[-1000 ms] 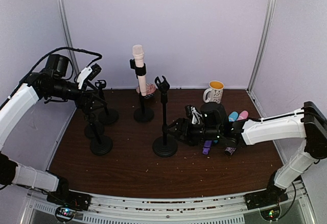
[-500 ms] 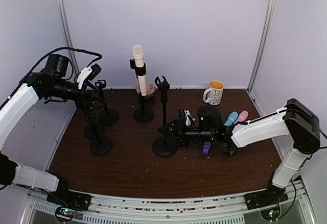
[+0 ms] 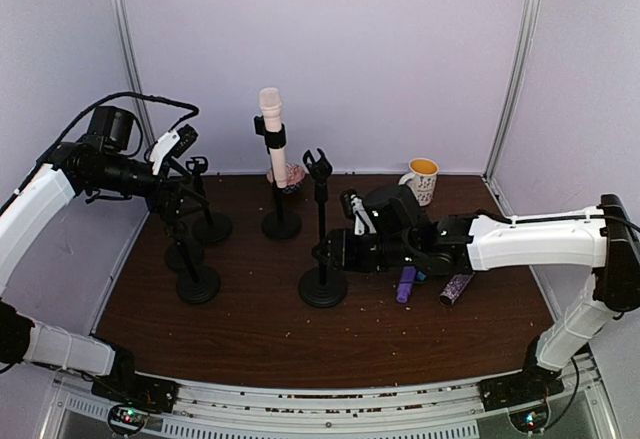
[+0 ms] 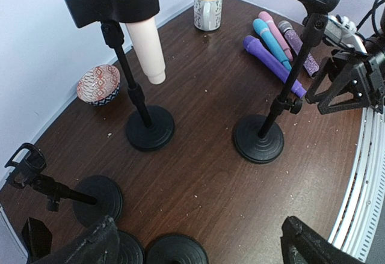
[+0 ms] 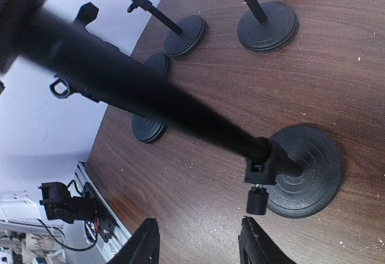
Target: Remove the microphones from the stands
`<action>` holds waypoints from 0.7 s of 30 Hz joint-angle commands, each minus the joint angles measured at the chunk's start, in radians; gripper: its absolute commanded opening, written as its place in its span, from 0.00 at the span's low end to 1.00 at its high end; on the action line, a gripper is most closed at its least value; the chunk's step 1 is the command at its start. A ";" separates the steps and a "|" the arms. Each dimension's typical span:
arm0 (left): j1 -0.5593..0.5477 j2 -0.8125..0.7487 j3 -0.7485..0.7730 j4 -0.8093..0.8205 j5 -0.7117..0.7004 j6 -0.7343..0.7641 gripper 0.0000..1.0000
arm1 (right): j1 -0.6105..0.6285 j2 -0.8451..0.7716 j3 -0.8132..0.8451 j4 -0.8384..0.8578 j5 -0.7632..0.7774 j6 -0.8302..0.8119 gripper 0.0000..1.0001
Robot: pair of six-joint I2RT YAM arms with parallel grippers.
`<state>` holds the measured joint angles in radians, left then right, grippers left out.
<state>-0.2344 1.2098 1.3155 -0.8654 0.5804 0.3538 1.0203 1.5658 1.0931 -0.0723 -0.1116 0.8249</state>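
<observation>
The smooth, pale cylindrical mic (image 3: 270,109) stands clipped atop the black round-based stand (image 3: 281,225); left of that stand the left fingers (image 4: 96,246) gape empty, and right of it the right fingers (image 5: 144,243) are half-open, empty.

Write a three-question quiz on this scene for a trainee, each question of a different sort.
1. True or false: the mic sits clipped in its stand.
2. Which thing is nearest the right end effector? A: mug. B: empty stand. C: bowl.
3. Fill in: the left end effector has its jaws ___.

Key: 1 true; 2 B; 3 open.
</observation>
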 commanded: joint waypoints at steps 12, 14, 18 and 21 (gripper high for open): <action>0.006 -0.017 -0.005 0.012 0.014 0.012 0.96 | 0.068 0.074 0.123 -0.259 0.333 -0.154 0.31; 0.006 -0.014 -0.003 0.012 0.016 0.009 0.95 | 0.068 0.089 0.137 -0.248 0.320 -0.164 0.31; 0.006 -0.017 -0.002 0.011 0.013 0.008 0.95 | 0.068 0.129 0.168 -0.228 0.292 -0.184 0.31; 0.006 -0.022 -0.002 0.007 0.006 0.015 0.95 | 0.068 0.149 0.178 -0.218 0.290 -0.191 0.31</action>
<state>-0.2344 1.2095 1.3155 -0.8665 0.5804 0.3542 1.0824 1.6878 1.2385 -0.2996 0.1616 0.6598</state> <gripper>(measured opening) 0.952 0.313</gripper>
